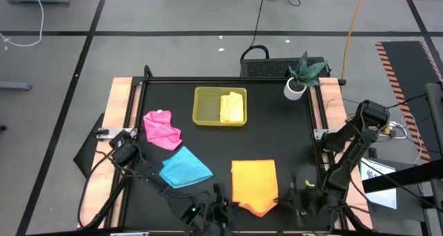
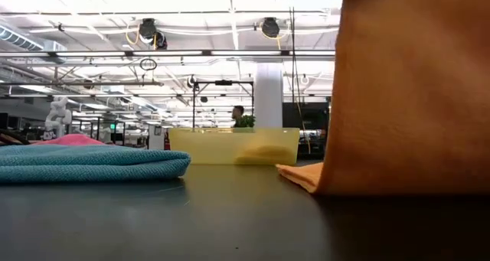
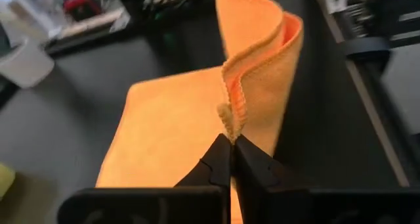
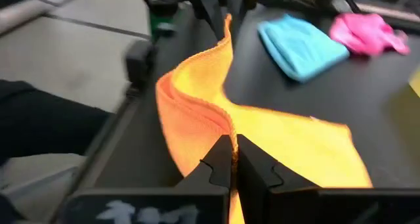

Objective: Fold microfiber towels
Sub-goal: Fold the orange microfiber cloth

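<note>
Nubby cloth orange towel (image 3: 190,112) lies on matt black table (image 1: 208,135).

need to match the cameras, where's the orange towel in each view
high view: orange towel at the table's near edge, right of centre.
low view: fills the right side.
left wrist view: centre, near edge lifted.
right wrist view: centre.
Shared landmark: the blue towel beside it, in all but the left wrist view.

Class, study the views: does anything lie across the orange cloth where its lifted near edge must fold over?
Nothing visible does. Both pincers, left and right, are shut on the near edge of the orange microfiber towel; its flat part is bare, and the sky-blue towel lies apart beside it.
</note>
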You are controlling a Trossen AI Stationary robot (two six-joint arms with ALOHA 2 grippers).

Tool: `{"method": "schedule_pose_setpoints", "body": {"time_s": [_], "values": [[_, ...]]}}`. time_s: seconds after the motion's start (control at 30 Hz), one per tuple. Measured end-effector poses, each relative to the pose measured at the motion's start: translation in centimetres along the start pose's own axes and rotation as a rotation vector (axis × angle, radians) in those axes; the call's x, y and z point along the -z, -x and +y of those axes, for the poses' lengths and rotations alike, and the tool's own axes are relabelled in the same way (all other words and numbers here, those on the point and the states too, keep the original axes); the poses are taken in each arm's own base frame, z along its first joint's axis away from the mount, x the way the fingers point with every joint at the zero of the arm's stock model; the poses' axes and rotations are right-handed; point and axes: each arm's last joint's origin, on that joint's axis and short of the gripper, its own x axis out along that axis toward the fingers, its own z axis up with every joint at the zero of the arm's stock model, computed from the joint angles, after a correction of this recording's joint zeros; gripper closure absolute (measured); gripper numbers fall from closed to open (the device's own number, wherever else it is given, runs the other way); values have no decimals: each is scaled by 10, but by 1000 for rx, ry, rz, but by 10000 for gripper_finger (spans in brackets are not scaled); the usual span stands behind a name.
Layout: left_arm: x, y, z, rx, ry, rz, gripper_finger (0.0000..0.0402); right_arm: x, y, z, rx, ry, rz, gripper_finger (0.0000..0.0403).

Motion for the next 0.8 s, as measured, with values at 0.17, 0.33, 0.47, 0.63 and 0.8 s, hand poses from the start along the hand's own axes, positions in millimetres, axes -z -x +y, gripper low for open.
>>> {"method": "schedule_pose_setpoints", "body": {"time_s": [0.17, 0.33, 0.47, 0.63, 0.8], "values": [[9, -16, 20, -67, 66, 104, 388, 7, -8, -14, 89, -90, 77, 402], [16, -25, 37, -150, 137, 176, 396, 20, -9, -30, 211, -149, 180, 402], [20, -32, 48, -192, 185, 212, 390, 25, -6, -39, 302, -202, 193, 402], [19, -38, 56, -215, 193, 216, 388, 23, -4, -49, 352, -251, 204, 402], [19, -45, 65, -229, 204, 228, 397, 20, -9, -62, 413, -259, 223, 402]]}}
